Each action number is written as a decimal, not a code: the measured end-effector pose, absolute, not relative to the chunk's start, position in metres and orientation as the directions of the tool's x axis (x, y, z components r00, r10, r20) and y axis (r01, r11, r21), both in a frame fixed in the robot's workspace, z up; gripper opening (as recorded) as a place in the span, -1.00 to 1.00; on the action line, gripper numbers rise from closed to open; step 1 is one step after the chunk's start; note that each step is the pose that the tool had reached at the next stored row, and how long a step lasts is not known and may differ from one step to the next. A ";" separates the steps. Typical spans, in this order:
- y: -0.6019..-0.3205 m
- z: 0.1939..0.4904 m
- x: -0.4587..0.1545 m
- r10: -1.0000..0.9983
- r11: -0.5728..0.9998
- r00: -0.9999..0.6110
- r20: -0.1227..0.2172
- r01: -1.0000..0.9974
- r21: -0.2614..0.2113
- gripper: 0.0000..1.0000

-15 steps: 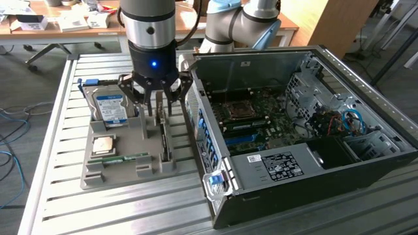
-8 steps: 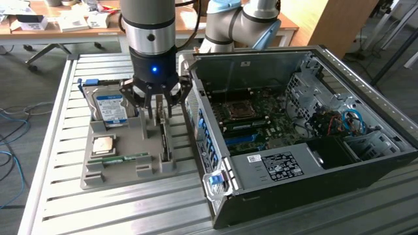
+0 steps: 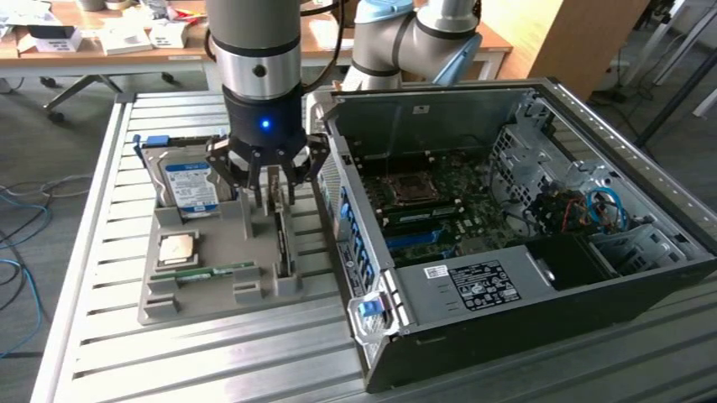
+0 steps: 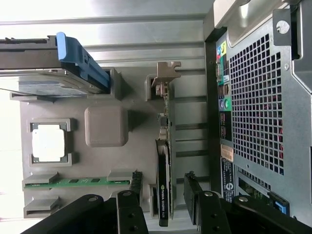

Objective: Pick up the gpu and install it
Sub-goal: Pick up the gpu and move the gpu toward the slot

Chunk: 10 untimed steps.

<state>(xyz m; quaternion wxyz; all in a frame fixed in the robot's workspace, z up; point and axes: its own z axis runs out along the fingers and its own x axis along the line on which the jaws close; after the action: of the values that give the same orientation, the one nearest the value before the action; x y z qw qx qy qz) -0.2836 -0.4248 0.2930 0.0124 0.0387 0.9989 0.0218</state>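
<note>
Closest to the wrist camera we see the two black fingers [image 4: 130, 212] of the gripper [image 4: 163, 192]. They stand apart, released, one on each side of the gpu [image 4: 164, 204] with a small gap on both sides, so nothing is grasped. The gpu stands on its long edge in a narrow slot of the grey tray [image 4: 139, 141], and its silvery bracket [image 4: 165, 78] is at the end far from the fingers.

In the exterior view the gripper [image 3: 272, 195] hangs low over the same tray [image 3: 201, 306], directly above the gpu [image 3: 282, 252]. The gpu runs along the side of the tray that is next to the computer case [image 3: 505, 277].

On the tray we also find other parts (all of them apart from the fingers). The hard drive [image 3: 191, 180] with a blue label leans upright in its holder at the far corner. A square processor chip [image 3: 180, 249] lies flat, and the green memory stick [image 3: 207, 271] is on its edge just beside the chip.

The case lies on its side with the cover off, so the motherboard [image 3: 437, 210] is open to view. Tray and case are both on a table [image 3: 224, 361] of metal slats. The case is close to the tray edge, with a clear gap between them.
</note>
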 end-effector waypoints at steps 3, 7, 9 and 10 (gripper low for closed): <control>-0.425 0.292 -0.282 0.078 0.996 -0.997 -0.023 0.077 0.045 -0.06; -0.425 0.289 -0.282 0.078 0.996 -0.997 -0.023 0.077 0.045 -0.06; -0.425 0.287 -0.282 0.078 0.996 -0.997 -0.023 0.077 0.045 -0.06; -0.425 0.285 -0.282 0.078 0.996 -0.997 -0.023 0.077 0.045 -0.06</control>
<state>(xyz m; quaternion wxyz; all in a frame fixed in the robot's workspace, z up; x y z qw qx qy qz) -0.2817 -0.4252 0.2854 0.0125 0.0386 0.9989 0.0219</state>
